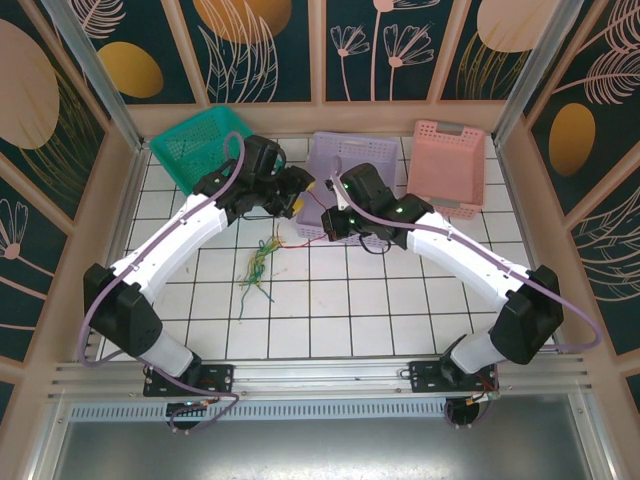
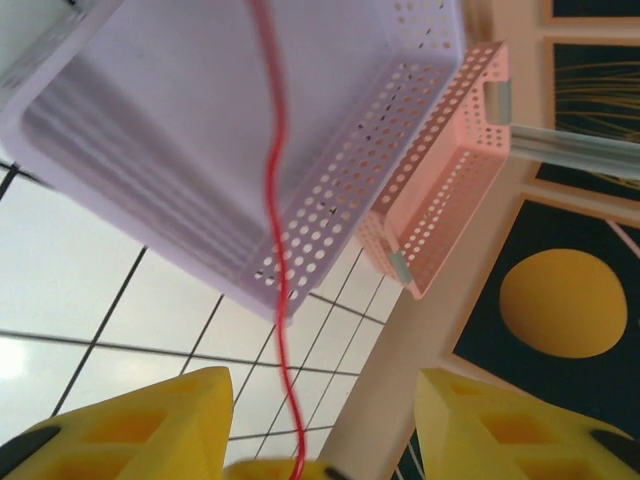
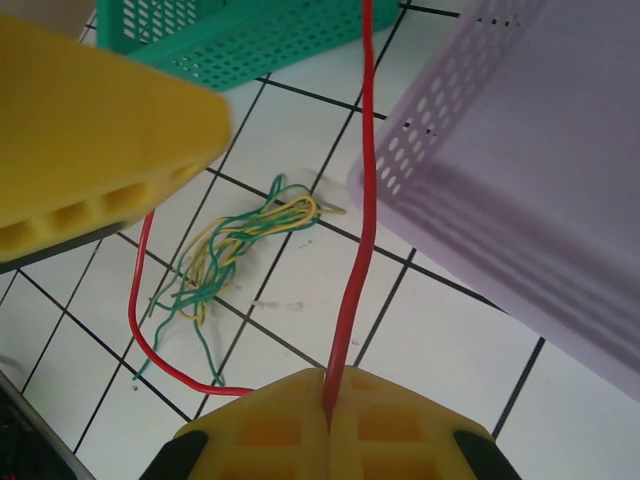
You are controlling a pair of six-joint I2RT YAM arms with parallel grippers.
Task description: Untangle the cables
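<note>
A red cable [image 3: 360, 200] hangs slack above the tiles; my right gripper [image 3: 330, 388] is shut on it, and its loose end loops back over the floor [image 3: 140, 320]. In the left wrist view the same red cable [image 2: 272, 150] runs down between the yellow fingers [image 2: 150, 420] of my left gripper [image 2: 322, 385], which stands open and does not pinch it. From above, the left gripper [image 1: 297, 197] and right gripper [image 1: 326, 208] sit close together in front of the purple basket. A tangle of green and yellow cables [image 1: 258, 268] lies on the tiles [image 3: 235, 250].
Three perforated baskets line the back: green [image 1: 195, 140], purple [image 1: 340, 155] and pink [image 1: 450, 160]. The purple basket [image 2: 200, 130] stands close behind both grippers. Wooden side walls [image 1: 120, 190] enclose the tiled table.
</note>
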